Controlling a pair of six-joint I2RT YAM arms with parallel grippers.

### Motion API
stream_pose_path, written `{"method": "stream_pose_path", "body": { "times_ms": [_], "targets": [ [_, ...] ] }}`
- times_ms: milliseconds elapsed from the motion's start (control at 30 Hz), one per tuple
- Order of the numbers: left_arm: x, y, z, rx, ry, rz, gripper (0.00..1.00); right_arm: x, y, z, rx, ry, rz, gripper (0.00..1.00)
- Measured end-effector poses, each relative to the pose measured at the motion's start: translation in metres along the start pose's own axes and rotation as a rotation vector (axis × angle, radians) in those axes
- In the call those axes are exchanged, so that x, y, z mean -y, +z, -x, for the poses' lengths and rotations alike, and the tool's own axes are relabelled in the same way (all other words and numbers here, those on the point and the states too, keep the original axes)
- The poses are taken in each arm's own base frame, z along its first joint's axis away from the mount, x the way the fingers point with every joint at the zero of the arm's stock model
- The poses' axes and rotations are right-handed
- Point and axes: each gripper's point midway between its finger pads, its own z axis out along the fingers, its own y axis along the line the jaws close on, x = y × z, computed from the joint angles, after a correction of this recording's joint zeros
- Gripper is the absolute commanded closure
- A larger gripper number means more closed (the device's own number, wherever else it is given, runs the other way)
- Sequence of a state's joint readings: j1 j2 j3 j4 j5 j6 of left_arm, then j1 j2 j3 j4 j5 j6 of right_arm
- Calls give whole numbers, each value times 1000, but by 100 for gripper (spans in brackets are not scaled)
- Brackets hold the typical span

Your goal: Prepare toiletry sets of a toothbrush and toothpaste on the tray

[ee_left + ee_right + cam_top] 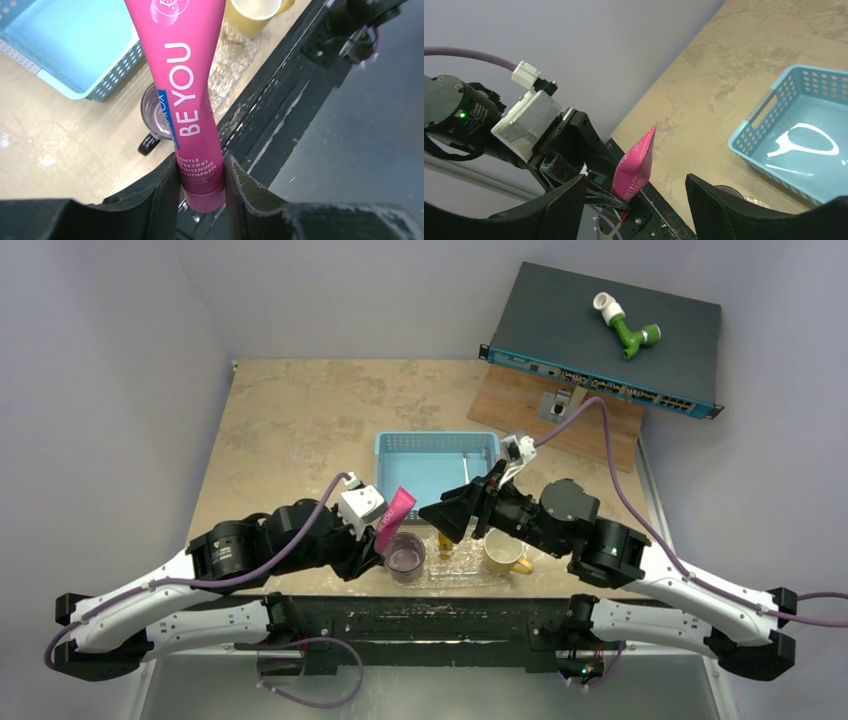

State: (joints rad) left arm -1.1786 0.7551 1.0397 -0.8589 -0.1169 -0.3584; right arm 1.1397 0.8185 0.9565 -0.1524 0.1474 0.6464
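Left arm (150,585) jaws clamped; right arm (690,580) jaws spread wide.

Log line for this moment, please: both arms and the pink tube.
left fingers: shut on pink plastic toothpaste tube, cap end | right fingers: open, empty, facing tube | tube: held aloft, not on clear glittery tray

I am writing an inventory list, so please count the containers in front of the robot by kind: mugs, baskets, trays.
Mugs: 2 (purple-tinted mug, yellow mug)
Basket: 1
Tray: 1
Total: 4
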Motion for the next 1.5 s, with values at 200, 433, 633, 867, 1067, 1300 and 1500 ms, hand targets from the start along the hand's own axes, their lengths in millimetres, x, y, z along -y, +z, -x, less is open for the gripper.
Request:
{"method": "stream_pose_path", "body": {
  "times_ms": [200, 433, 633, 867, 1067, 1300, 1500],
  "targets": [
    [-7, 0, -16, -106, 101, 21, 100, 5, 11, -9, -105, -22, -79, 26],
    [-14, 2, -31, -186, 198, 41, 100, 15, 23, -20, -205, -19, -127, 31],
    [-16, -2, -34, -195, 259, 45, 100, 34, 36, -30, -287, 33, -140, 34],
    [-20, -6, -30, -165, 284, 63, 100, 25, 43, -50, -393, 85, -55, 37],
    [-23, -5, -30, -164, 292, 80, 100, 18, 52, -70, -484, 122, 7, 43],
    [-24, -7, -30, -150, 289, 79, 100, 8, 55, -72, -502, 137, 69, 50],
    [-24, -7, -30, -147, 289, 78, 100, 4, 57, -72, -504, 142, 92, 59]
  ]
}}
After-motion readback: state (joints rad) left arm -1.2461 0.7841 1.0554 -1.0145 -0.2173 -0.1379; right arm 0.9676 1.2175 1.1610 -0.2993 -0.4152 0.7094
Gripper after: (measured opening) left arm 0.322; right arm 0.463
